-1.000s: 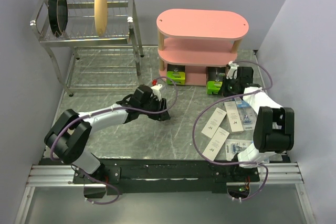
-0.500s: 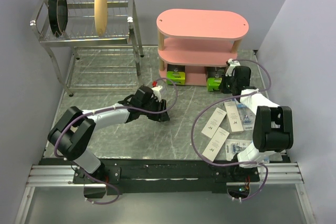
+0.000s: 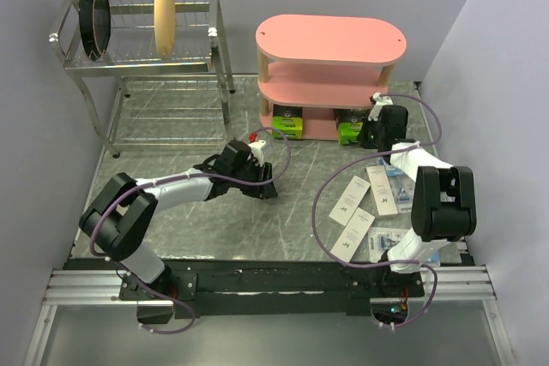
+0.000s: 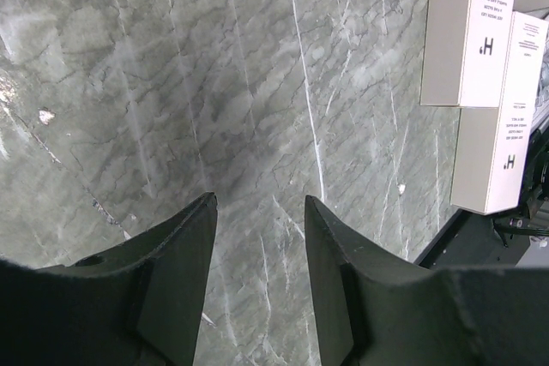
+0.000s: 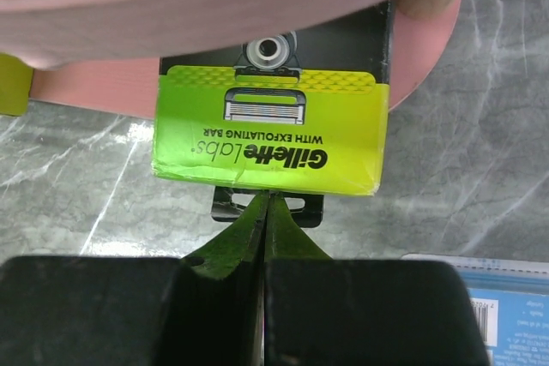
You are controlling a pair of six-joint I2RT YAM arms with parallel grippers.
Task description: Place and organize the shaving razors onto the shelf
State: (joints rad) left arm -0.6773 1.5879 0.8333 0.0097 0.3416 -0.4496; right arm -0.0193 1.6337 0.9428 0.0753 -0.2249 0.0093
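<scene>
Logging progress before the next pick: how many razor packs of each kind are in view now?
White boxes: 3
Blister packs: 2
Green boxes: 2
Total: 7

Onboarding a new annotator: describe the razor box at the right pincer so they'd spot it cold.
Find the pink shelf at the back of the table. Two black-and-lime razor boxes lie at its bottom tier; take the right-hand box, under the shelf's right end. Unlike the left-hand box, it has the right pincer shut against its black hang tab.
</scene>
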